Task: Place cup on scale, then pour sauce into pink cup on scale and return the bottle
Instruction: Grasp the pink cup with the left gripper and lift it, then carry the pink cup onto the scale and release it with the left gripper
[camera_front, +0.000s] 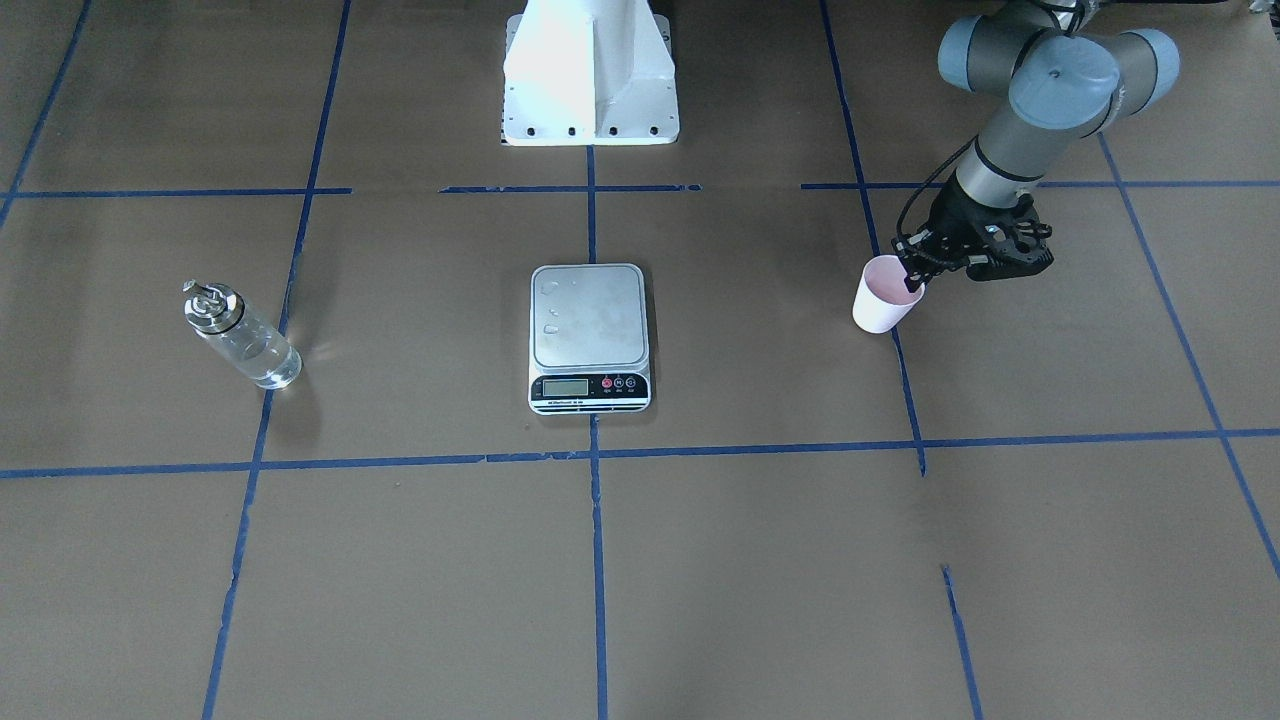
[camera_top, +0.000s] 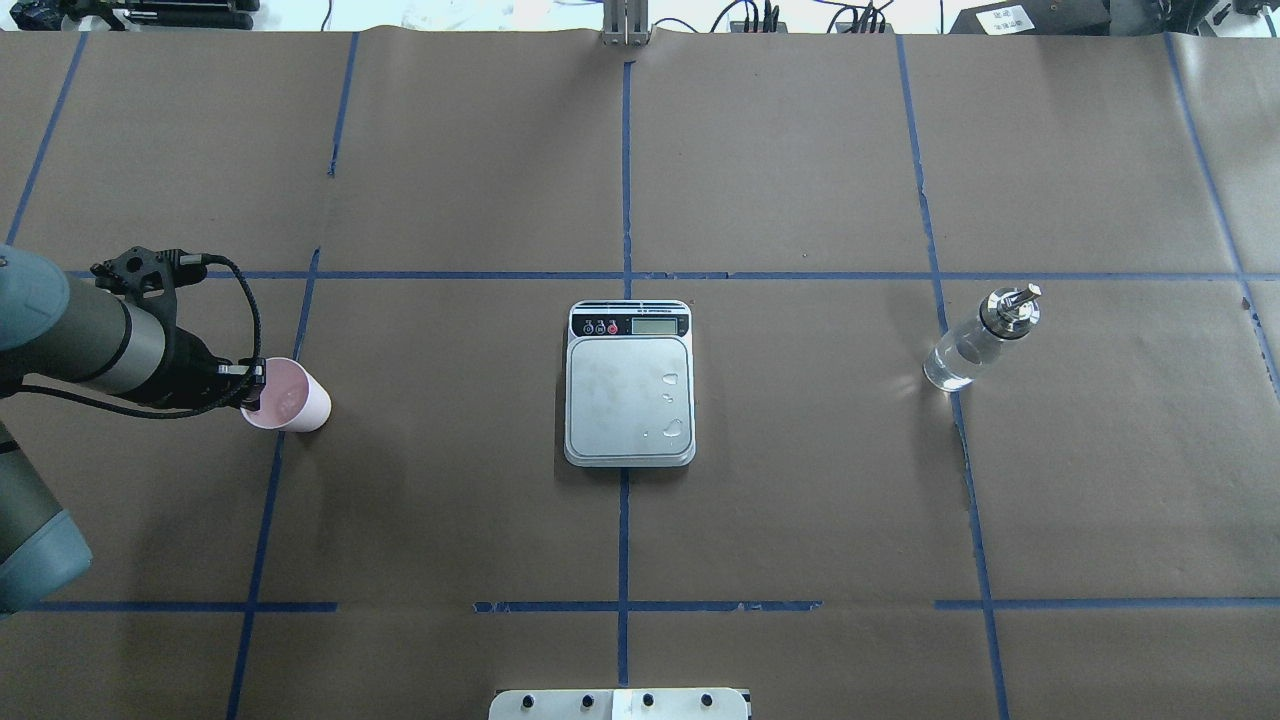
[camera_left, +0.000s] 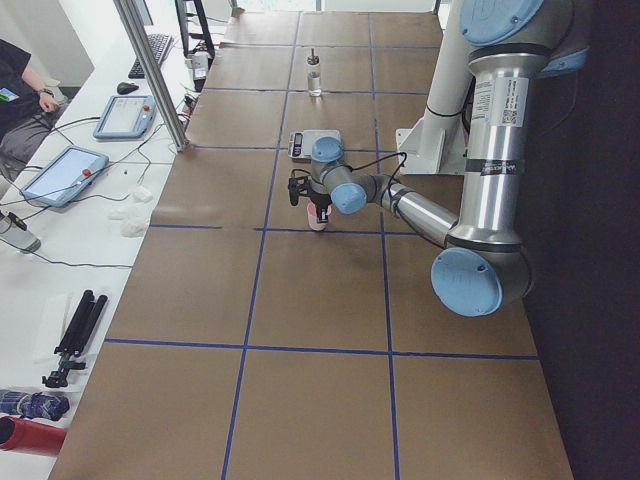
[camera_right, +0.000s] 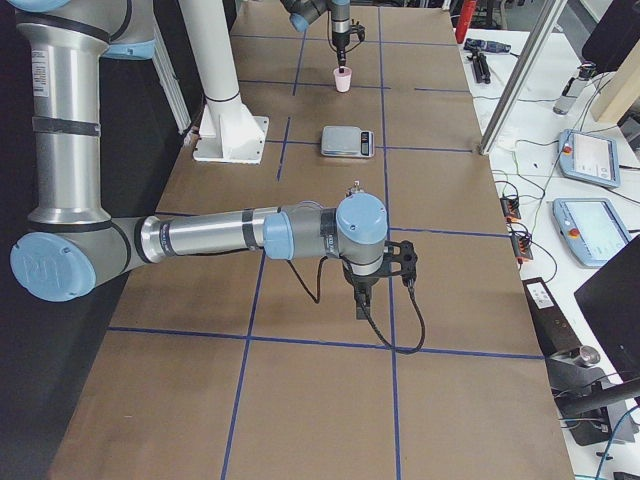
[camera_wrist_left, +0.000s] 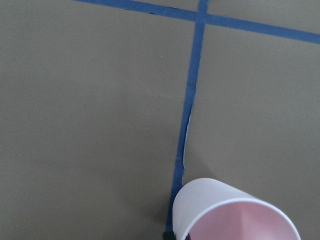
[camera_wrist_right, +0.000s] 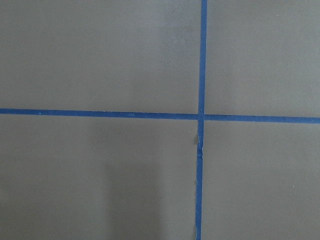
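- The cup (camera_front: 880, 305) rim is straddled by the left gripper (camera_front: 912, 280); the jaws are nearly closed on it
- Held at 1 side, it could be tipped before the scale (camera_front: 588, 318)

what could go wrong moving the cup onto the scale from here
The left jaws meet the cup at one side of its rim only, so it may buckle or tilt when lifted. Droplets lie on the scale; the cup could slip there, or the reading could be off.
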